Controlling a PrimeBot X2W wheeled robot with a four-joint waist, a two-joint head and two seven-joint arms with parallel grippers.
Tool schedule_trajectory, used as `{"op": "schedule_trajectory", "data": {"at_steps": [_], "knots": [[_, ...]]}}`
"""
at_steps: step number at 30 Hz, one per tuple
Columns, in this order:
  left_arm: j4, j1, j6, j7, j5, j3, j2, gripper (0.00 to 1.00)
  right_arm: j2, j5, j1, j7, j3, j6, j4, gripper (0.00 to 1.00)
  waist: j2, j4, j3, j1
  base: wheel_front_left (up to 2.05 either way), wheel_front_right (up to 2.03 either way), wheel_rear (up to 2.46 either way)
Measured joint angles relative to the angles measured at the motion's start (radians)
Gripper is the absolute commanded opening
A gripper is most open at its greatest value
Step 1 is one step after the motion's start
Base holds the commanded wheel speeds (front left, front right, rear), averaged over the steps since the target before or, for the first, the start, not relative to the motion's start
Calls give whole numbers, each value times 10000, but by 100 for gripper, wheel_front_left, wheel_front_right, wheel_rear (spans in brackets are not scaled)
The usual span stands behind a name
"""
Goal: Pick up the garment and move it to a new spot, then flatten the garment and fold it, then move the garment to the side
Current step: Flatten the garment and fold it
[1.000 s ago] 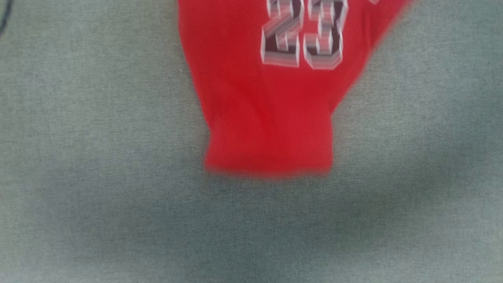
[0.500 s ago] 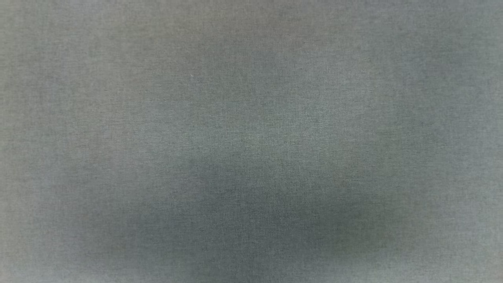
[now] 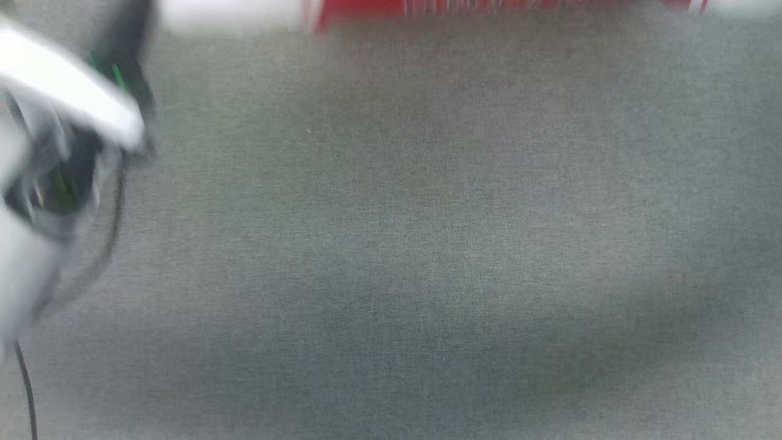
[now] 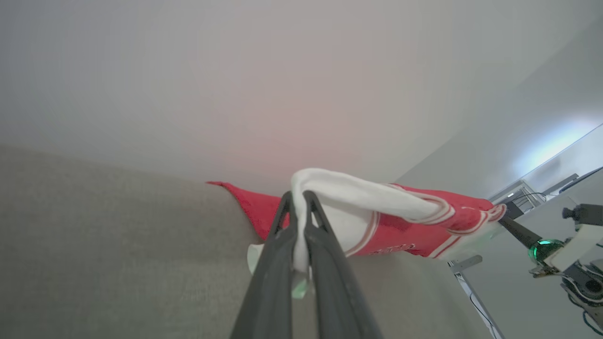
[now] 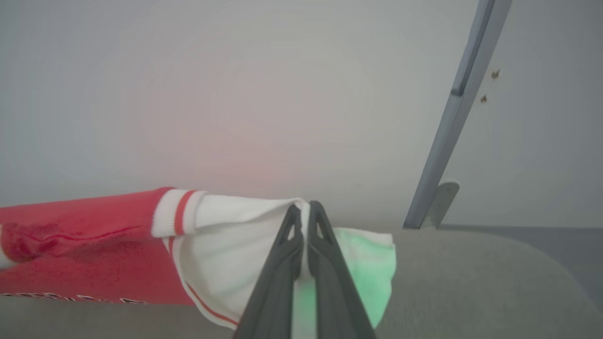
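Pinching one white sleeve (image 4: 351, 190) in left hand (image 4: 297, 198), the other in right hand (image 5: 304, 210), both clamped tight; holding garment (image 4: 410, 238) stretched between hands, over counter (image 3: 391, 244); could slip from thin pinch if spread too hard; would drop bunched.

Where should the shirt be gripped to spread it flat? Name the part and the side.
By the white sleeves, one in each gripper, coming from the outer ends. The left gripper and right gripper are shut there now, and the shirt spans stretched between them, so it should likely lay down wide.
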Motion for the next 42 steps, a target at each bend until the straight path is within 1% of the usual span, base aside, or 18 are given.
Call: {"op": "schedule_trajectory", "data": {"at_steps": [3, 7, 10, 13, 15, 19, 23, 25, 29, 32, 34, 37, 40, 42], "knots": [[-982, 1425, 2, -19, -44, -217, 516, 0, -566, 828, 1760, 581, -15, -2, -1269, 0, 0, 37, -215, 0, 0, 0, 0], [-2123, 3047, 10, -144, 123, -596, 1011, 0, -1239, 1668, 4310, 1436, -21, -4, -3129, 0, 0, 76, -560, 0, 0, 0, 0], [-2729, 3990, 12, -242, 299, -842, 1440, 0, -1647, 2190, 6099, 1912, -278, -6, -4381, 0, 0, 89, -836, 0, 0, 0, 0], [-3106, 4836, 12, -330, 573, -1124, 1910, 0, -2050, 2558, 7741, 2324, -667, -6, -5381, 0, 1, 109, -1071, 0, 0, 0, 0], [-3438, 5349, 12, -391, 585, -1306, 2159, 0, -2130, 2991, 8735, 2610, -974, -10, -5992, 0, 0, 118, -1171, 0, 0, 0, 0], [-4044, 6226, 12, -460, 562, -1452, 2700, 0, -2433, 3313, 10576, 3051, -1503, -10, -7108, 0, 1, 160, -1257, 0, 0, 0, 0], [-4830, 7106, 12, -539, 416, -1404, 3269, 0, -2665, 3522, 12183, 3287, -2339, -12, -8111, 0, 1, 202, -1233, 0, 0, 0, 0], [-5246, 7535, 12, -591, 222, -1195, 3551, 0, -2719, 3532, 12893, 3289, -2901, -12, -8537, 0, 0, 228, -1209, 0, 0, 0, 0], [-5829, 8183, 12, -621, 173, -775, 3965, 0, -2721, 3532, 14184, 3467, -3983, -12, -9290, 0, 0, 307, -1146, 0, 0, 0, 0], [-5743, 8292, 12, -625, 403, -531, 3921, 0, -2452, 3187, 14469, 3572, -4715, -12, -9509, 0, 0, 350, -1048, 0, 0, 0, 0], [-5499, 8265, 12, -623, 750, -612, 3636, 0, -2288, 2696, 14405, 3866, -4836, -12, -9517, 0, 1, 359, -987, 0, 0, 0, 0], [-5005, 7889, 12, -401, 880, -767, 2953, 0, -1774, 2140, 13943, 4464, -4625, -12, -9369, 0, 0, 369, -929, 0, 0, 0, 0], [-4134, 7518, 13, -115, 1304, -1072, 2456, 0, -1244, 1486, 13332, 5020, -4293, -12, -8984, 0, 0, 355, -851, 0, 0, 0, 0], [-3712, 7336, 13, -36, 1352, -1258, 1979, 0, -894, 1037, 13002, 5281, -4071, -12, -8688, 0, 0, 340, -782, 0, 0, 0, 0]]}}
